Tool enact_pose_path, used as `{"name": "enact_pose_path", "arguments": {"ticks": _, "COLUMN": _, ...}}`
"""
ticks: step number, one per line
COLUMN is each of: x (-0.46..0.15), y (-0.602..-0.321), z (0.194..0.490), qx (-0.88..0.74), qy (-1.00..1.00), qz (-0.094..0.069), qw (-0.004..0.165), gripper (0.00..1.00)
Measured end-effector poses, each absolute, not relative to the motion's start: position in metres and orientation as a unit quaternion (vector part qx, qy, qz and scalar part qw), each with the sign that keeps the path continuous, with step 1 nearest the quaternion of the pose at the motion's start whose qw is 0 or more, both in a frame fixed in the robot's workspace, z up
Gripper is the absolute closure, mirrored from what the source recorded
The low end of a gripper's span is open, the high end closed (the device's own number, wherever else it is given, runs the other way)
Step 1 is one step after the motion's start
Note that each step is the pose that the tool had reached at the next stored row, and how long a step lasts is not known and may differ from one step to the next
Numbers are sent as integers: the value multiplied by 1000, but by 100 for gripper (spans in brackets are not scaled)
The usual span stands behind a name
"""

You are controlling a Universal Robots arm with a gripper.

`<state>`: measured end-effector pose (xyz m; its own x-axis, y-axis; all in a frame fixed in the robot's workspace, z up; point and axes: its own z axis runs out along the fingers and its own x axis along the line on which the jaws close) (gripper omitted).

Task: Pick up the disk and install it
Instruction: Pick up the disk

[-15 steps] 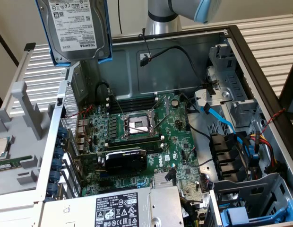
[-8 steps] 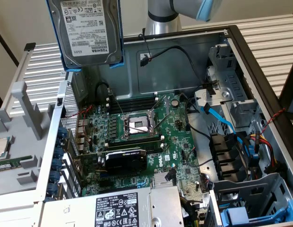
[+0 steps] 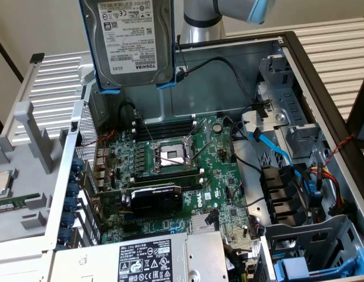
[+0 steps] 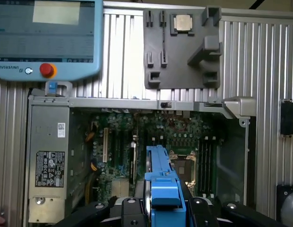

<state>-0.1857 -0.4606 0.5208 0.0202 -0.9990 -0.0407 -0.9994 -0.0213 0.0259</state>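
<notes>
Now: the disk (image 3: 134, 41) hangs upright in the air, white label toward the exterior camera, with its bright blue carrier frame showing down both sides and at the lower corners. It sits high above the open computer case (image 3: 299, 53), over the far part of the motherboard (image 3: 188, 176), and touches nothing inside.

My gripper (image 4: 165, 210) is clamped on the disk. In the wrist view the blue frame stands edge-on between my two black fingers (image 4: 132, 208), one on each side. My arm (image 3: 202, 17) rises just behind the disk.

Below it:
- bare processor socket (image 3: 170, 155), lever wires raised
- black graphics card (image 3: 155, 197), nearer the exterior camera
- grey power-supply box (image 3: 152, 261) at the near edge

At the exterior view's lower right, a metal drive (image 3: 314, 267) bay with blue plastic parts sits in the case's corner. A light-blue cable (image 3: 276, 150) runs down toward it.

Outside the case, on the ribbed metal surface, the wrist view shows a grey parts holder (image 4: 182, 52) carrying a processor chip (image 4: 183, 22). Beside it is a teach pendant (image 4: 47, 38) with a red button (image 4: 46, 70).
</notes>
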Motion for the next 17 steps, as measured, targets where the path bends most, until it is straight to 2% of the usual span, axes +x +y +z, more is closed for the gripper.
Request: {"name": "enact_pose_path", "arguments": {"ticks": 17, "x": -131, "y": -492, "z": 521, "qx": -714, "qy": 700, "qz": 28, "qw": 1, "gripper": 63}}
